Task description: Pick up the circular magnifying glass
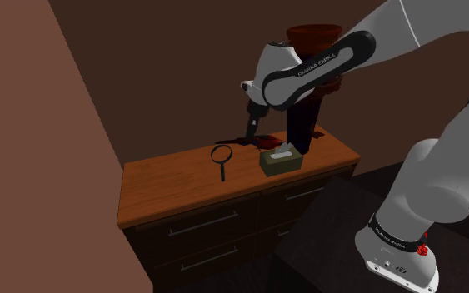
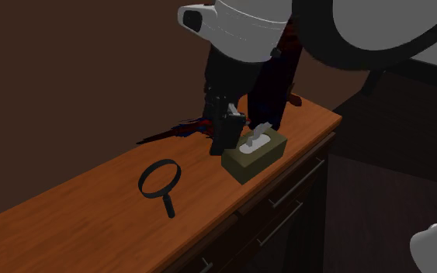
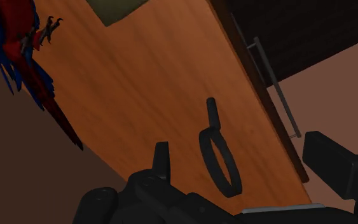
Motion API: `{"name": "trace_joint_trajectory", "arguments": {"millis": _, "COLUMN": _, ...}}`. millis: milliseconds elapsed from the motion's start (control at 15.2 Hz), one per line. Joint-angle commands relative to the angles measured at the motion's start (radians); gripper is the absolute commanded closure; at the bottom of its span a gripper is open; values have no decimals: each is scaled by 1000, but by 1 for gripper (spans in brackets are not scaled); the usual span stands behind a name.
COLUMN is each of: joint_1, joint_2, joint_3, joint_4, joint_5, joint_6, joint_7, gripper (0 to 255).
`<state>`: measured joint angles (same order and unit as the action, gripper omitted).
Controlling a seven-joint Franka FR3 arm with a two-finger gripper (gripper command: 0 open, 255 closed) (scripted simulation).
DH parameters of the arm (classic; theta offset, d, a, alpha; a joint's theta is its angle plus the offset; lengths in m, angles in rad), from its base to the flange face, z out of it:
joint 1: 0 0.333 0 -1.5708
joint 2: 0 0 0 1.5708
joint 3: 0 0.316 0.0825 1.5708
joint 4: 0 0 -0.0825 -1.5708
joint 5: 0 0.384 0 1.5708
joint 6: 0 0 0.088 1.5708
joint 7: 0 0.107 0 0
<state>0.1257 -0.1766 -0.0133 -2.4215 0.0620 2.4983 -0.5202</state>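
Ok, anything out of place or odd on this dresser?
Yes: the red and blue parrot figure seems to lie on its side on the wooden top, claws pointing sideways, not standing. The magnifying glass stands upright on its handle, ring up; the tissue box rests flat and looks normal.

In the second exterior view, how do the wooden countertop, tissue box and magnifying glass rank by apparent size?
wooden countertop, largest by far
tissue box next
magnifying glass smallest, though nearly as long as the box
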Motion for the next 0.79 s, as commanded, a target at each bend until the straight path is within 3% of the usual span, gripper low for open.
{"name": "trace_joint_trajectory", "arguments": {"millis": 0, "joint_1": 10, "joint_2": 75, "joint_3": -4, "joint_4": 34, "joint_5": 14, "joint_6": 58, "joint_7": -52, "gripper": 0}}
{"name": "trace_joint_trajectory", "arguments": {"millis": 264, "joint_1": 26, "joint_2": 228, "joint_3": 5, "joint_4": 123, "joint_5": 45, "joint_6": 152, "joint_7": -142, "gripper": 0}}
{"name": "trace_joint_trajectory", "arguments": {"millis": 726, "joint_1": 26, "joint_2": 299, "joint_3": 12, "joint_4": 112, "joint_5": 64, "joint_6": 237, "joint_7": -166, "gripper": 0}}
